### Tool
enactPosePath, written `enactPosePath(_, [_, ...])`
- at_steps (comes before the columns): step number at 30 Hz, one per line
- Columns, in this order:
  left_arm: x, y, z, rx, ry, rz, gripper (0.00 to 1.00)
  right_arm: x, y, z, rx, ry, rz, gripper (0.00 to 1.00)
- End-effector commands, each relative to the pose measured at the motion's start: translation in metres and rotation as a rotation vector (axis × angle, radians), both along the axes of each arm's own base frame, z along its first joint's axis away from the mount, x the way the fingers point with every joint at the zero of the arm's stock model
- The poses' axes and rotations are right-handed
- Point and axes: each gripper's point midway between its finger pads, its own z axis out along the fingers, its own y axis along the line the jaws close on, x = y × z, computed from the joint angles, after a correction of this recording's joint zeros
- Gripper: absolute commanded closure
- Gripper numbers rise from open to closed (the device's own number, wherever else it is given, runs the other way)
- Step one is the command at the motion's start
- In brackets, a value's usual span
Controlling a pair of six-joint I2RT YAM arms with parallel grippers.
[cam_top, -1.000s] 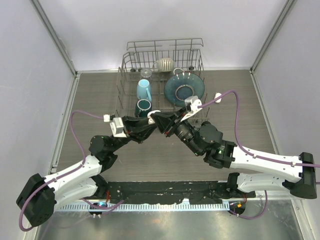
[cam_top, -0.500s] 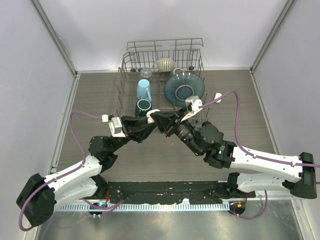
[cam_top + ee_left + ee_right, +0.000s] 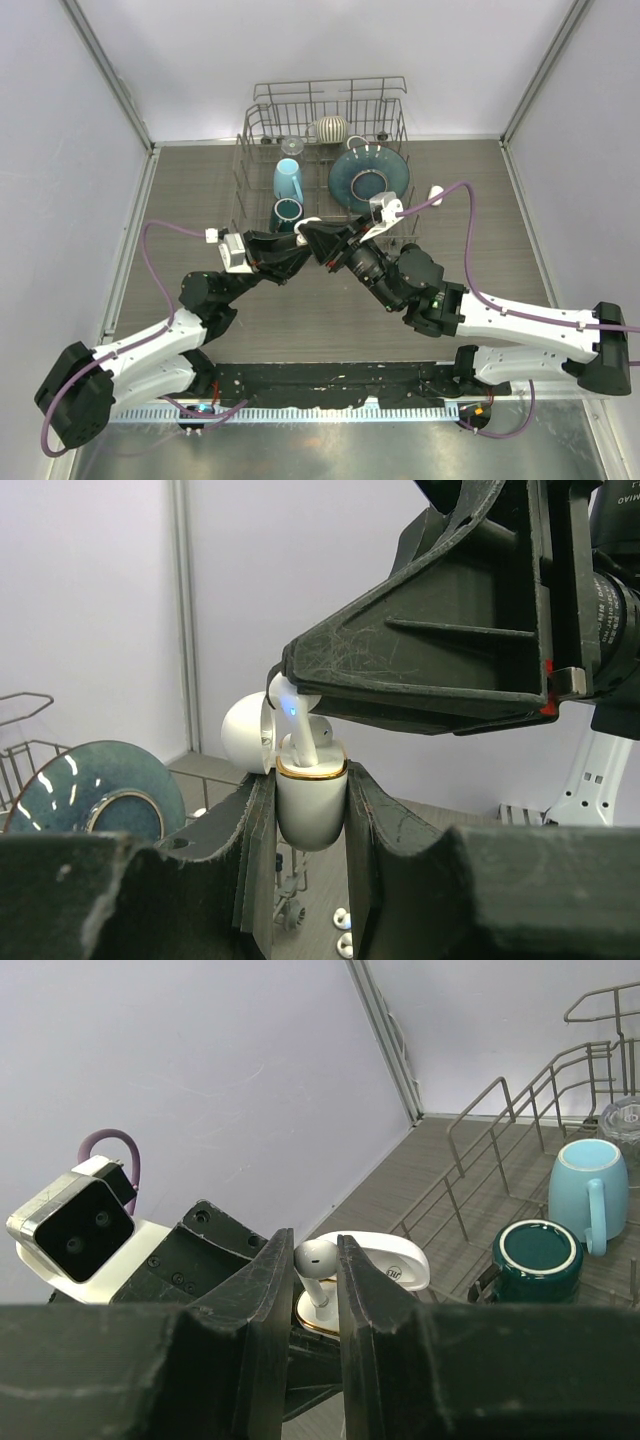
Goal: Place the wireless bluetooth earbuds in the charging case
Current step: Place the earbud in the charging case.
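Clamping the white charging case [image 3: 311,810] by its lower half in the closed left jaws, upright and raised above the surface [image 3: 200,190], with the lid [image 3: 245,735] thrown back and the gold-rimmed mouth left free above the grip. Pinching one of the wireless bluetooth earbuds [image 3: 315,1258] by its rounded head in the right jaws, closed on it from both sides, stem pointing down and already inside the mouth of the case, head not yet down at the rim. Gripping low on the case, most likely, to keep the opening clear for the other arm; holding the bud by the head, most likely, to leave the stem bare for sliding into its well. Meeting nose to nose in the overhead view, at the front edge of the dish rack [image 3: 330,99] with its teal mug [image 3: 536,1253] and light blue cup [image 3: 590,1180], probably to bring both wrist cameras close to a very small target. Leaving two more earbuds [image 3: 340,917] loose on the surface below the case, well apart from it, for a later turn. Hard to tell, from either wrist view, about a second bud beside the first in the case. Calling next, by the look of it, for a straight, gentle push down, with little room for tilt against the rim.
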Motion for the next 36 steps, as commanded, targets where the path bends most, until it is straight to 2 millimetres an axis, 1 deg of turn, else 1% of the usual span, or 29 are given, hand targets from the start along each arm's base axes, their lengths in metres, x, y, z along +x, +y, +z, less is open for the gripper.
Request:
enactPosePath(1, [-0.007, 0.006, 0.025, -0.074, -0.067, 0.0, 1.0, -0.002, 0.002, 0.014, 0.047, -0.016, 0.003, 0.99])
enactPosePath(5, [-0.007, 0.006, 0.028, -0.083, -0.07, 0.001, 1.0, -0.004, 0.005, 0.008, 0.038, -0.007, 0.016, 0.99])
enactPosePath(7, [-0.007, 0.007, 0.032, -0.095, -0.075, 0.003, 1.0, -0.003, 0.006, 0.0, 0.022, 0.002, 0.015, 0.99])
enactPosePath(13, [-0.003, 0.013, 0.037, -0.117, -0.081, 0.043, 1.0, -0.007, -0.001, -0.012, -0.005, 0.017, 0.021, 0.99])
enactPosePath(17, [0.0, 0.017, 0.037, -0.131, -0.075, 0.073, 1.0, -0.011, -0.003, -0.015, -0.027, 0.016, 0.034, 0.99])
enactPosePath(21, [0.001, 0.018, 0.037, -0.136, -0.076, 0.078, 1.0, -0.014, 0.0, -0.015, -0.035, 0.011, 0.061, 0.99])
enactPosePath(27, [0.0, 0.018, 0.039, -0.139, -0.079, 0.077, 1.0, -0.014, 0.003, -0.017, -0.051, 0.016, 0.064, 0.99])
enactPosePath(28, [0.001, 0.018, 0.039, -0.139, -0.077, 0.078, 1.0, -0.014, 0.002, -0.017, -0.052, 0.017, 0.061, 0.96])
enactPosePath(29, [0.001, 0.018, 0.038, -0.139, -0.077, 0.079, 1.0, -0.013, 0.001, -0.017, -0.052, 0.022, 0.056, 0.91])
enactPosePath(30, [0.001, 0.017, 0.038, -0.136, -0.076, 0.079, 1.0, -0.013, 0.001, -0.018, -0.053, 0.037, 0.051, 0.82])
enactPosePath(32, [0.0, 0.016, 0.037, -0.132, -0.077, 0.072, 1.0, -0.011, -0.002, -0.014, -0.049, 0.042, 0.037, 0.8])
enactPosePath(36, [0.0, 0.014, 0.036, -0.127, -0.076, 0.062, 1.0, -0.01, -0.004, -0.008, -0.04, 0.043, 0.03, 0.68])
